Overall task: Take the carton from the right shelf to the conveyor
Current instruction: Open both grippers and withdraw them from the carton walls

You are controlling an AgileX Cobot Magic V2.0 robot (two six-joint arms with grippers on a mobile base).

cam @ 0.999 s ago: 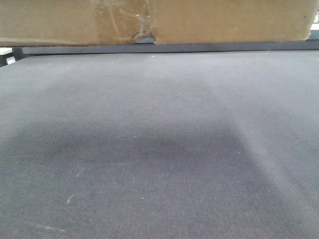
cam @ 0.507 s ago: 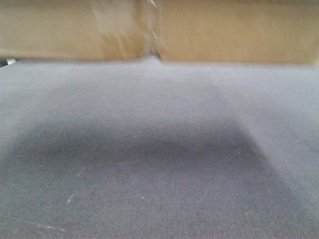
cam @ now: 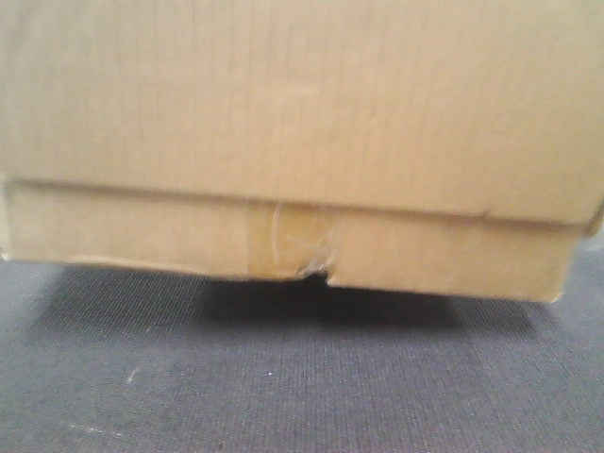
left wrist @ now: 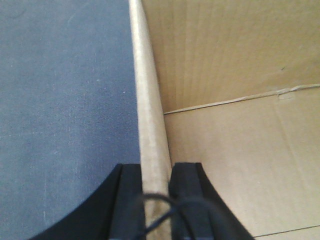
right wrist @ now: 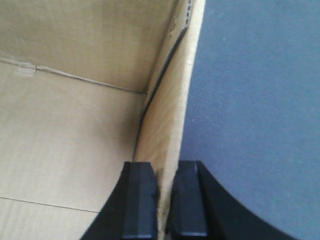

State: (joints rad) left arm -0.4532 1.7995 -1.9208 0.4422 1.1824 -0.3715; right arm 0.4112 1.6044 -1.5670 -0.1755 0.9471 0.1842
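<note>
The carton (cam: 302, 123), plain brown cardboard, fills the upper two thirds of the front view. Its narrow flap strip (cam: 142, 231) runs along the bottom, with crinkled tape and a torn notch (cam: 321, 276). It hangs low over the conveyor (cam: 283, 387), casting a dark shadow; whether it touches the belt I cannot tell. My left gripper (left wrist: 156, 172) is shut on the carton's left wall (left wrist: 147, 100), one finger inside and one outside. My right gripper (right wrist: 165, 172) is shut on the right wall (right wrist: 172, 105) in the same way. The right shelf is out of view.
The dark blue-grey belt (left wrist: 65, 100) lies to the left of the carton and also to its right (right wrist: 255, 100). The carton's open inside (right wrist: 65, 125) holds nothing that I can see.
The carton has come down and toward the camera: a second ago only its lower strip showed along the top edge, now it covers most of the front view.
</note>
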